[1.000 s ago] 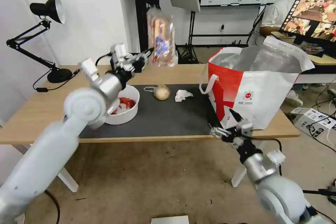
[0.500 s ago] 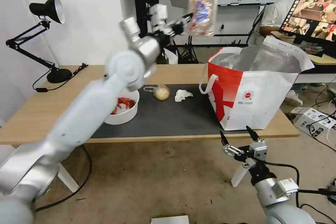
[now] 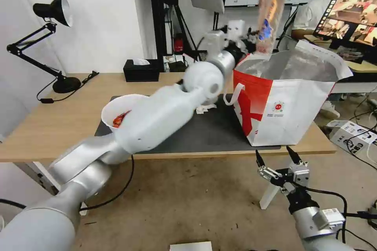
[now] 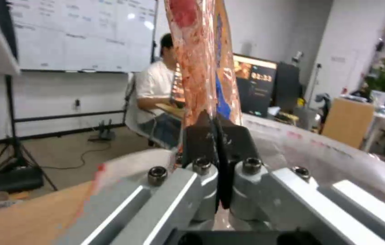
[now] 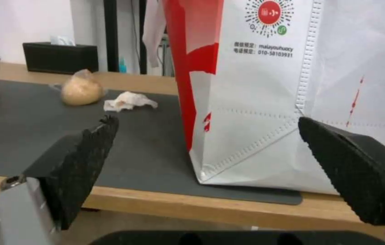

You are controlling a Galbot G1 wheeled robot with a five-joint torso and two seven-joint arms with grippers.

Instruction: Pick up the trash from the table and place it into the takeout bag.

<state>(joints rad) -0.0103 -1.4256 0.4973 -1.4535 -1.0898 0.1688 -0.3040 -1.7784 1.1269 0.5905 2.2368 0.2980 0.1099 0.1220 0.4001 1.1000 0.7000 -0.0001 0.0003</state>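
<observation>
Left gripper, upper centre-right of the head view, clenched on the lower edge of a clear plastic bag of reddish food scraps, held upright above the far left rim of the large red-and-white insulated takeout bag with silver foil lining, judged so it can drop into the open mouth. Right gripper, lower right of frame below the light-wood table edge, jaws spread wide and empty, idle. White round bowl of red shells, crumpled white tissue and clear-bagged beige ball lie on the dark grey mat, left of the bag.
</observation>
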